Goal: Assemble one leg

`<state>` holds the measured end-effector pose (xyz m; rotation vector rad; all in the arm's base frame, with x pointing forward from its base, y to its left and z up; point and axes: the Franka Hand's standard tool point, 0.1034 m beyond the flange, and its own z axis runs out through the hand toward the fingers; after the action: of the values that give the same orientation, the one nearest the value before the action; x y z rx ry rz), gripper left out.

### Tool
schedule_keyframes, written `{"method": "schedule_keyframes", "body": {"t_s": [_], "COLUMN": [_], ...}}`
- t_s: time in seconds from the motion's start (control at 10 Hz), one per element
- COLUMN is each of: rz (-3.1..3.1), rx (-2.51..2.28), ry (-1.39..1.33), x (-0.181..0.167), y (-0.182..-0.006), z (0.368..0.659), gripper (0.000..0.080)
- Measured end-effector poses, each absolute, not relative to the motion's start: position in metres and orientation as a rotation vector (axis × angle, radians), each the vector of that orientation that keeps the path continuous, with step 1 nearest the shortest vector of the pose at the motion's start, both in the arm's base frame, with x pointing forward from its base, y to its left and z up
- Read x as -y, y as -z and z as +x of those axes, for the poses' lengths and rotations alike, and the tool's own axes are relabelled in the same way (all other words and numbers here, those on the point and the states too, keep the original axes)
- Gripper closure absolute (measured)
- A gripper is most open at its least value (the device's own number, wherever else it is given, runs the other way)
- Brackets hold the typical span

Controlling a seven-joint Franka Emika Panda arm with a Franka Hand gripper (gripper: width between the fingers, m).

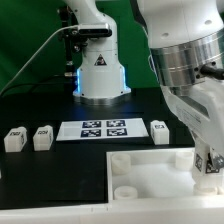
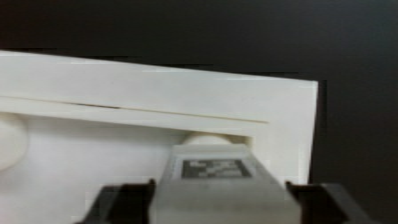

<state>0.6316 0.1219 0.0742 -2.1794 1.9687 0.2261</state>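
A small white plastic block-like leg (image 2: 214, 168), with a black-and-white square tag on the face turned to the wrist camera, is clamped in the gripper (image 2: 215, 200). It stands inside the large white open tray with raised walls, near one corner.

Arm (image 1: 185, 35), one: glossy white rounded shell segments with dark seams at the joints.
Base (image 1: 100, 82), by the table's far edge: white column on a round pale foot. A black triangular mark (image 1: 99, 62) sits on its front and a blue glow (image 1: 76, 78) shows at both sides.
Cable (image 1: 35, 52): light grey, thin, running to the upper column.
Wrist ring (image 1: 188, 62): silver-grey metal, ribbed in bands.
Gripper (image 1: 207, 165): white housing. The fingers (image 2: 128, 205) are dark, almost black and blocky, as seen close in the wrist view.
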Motion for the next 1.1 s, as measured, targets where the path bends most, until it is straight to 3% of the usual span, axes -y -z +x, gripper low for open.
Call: {"method": "schedule_keyframes", "body": {"t_s": [0.1, 0.2, 0.5, 1.1], "rz": [-2.180, -2.181, -2.383, -2.882], "rx": [-1.969, -1.967, -1.728, -0.722], "ry": [-0.226, -0.226, -0.232, -0.090], "x": [-0.1220, -0.1221, -0.1217, -0.1197], "y": [-0.0741, -0.0740, -0.0707, -0.0712], "z": [0.6315, 0.6314, 0.6244, 0.6253], "gripper": [0.0262, 0.0185, 0.0152, 0.0151]}}
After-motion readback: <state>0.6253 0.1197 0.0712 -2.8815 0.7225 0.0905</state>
